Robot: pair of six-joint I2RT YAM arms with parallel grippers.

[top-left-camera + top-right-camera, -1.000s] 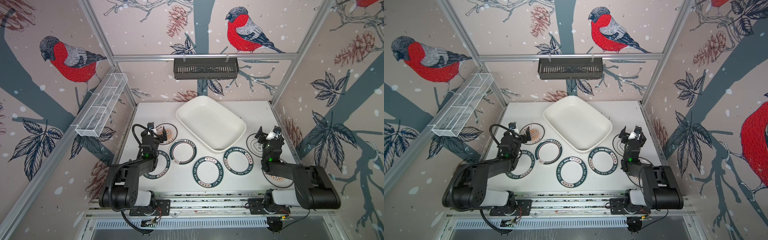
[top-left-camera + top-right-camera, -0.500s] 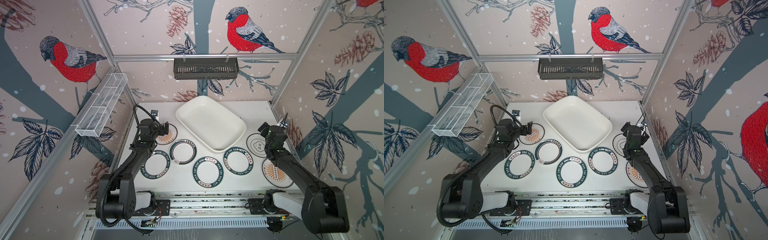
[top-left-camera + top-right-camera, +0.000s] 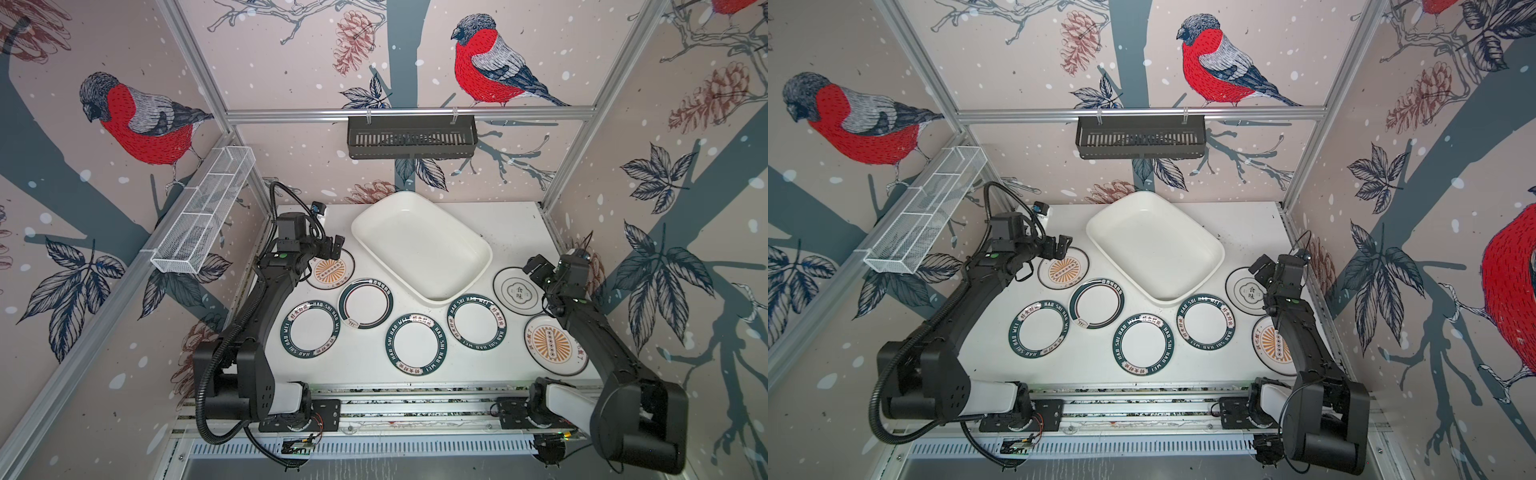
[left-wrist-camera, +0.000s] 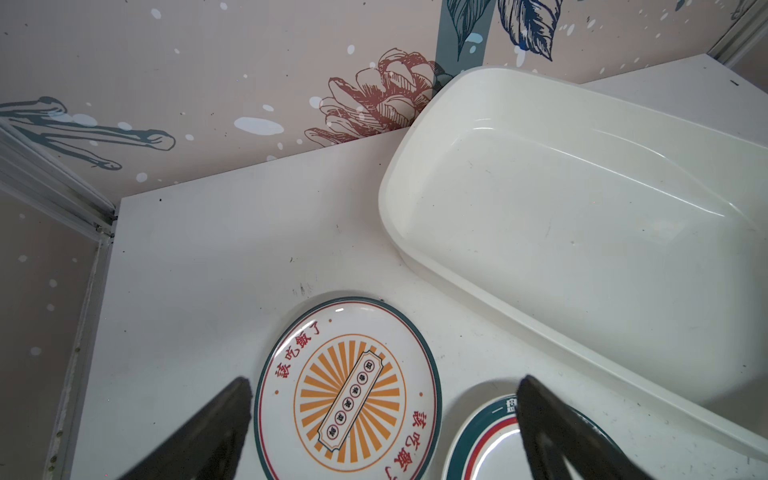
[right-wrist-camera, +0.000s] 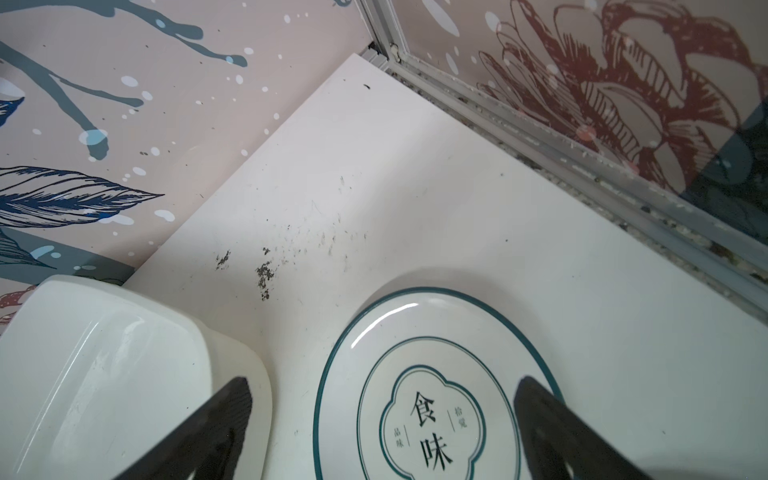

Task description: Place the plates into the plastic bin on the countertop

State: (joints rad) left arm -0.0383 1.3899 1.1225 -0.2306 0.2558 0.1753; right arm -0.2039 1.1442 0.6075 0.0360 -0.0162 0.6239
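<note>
We judged the left gripper (image 3: pixel 334 246) and right gripper (image 3: pixel 535 267), fingers apart and empty, should straddle the sunburst plate (image 3: pixel 330 272) and clover-emblem plate (image 3: pixel 517 291) rims.

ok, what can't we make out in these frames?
Both top views: the right arm covers the outer edge of the right-hand sunburst plate.
Left wrist view: the red-ringed plate is cut by the frame edge and partly behind the left jaws.
Right wrist view: only two corners of the plastic bin are in frame.
Both top views: the black slotted basket hides its inside behind its front wall.
</note>
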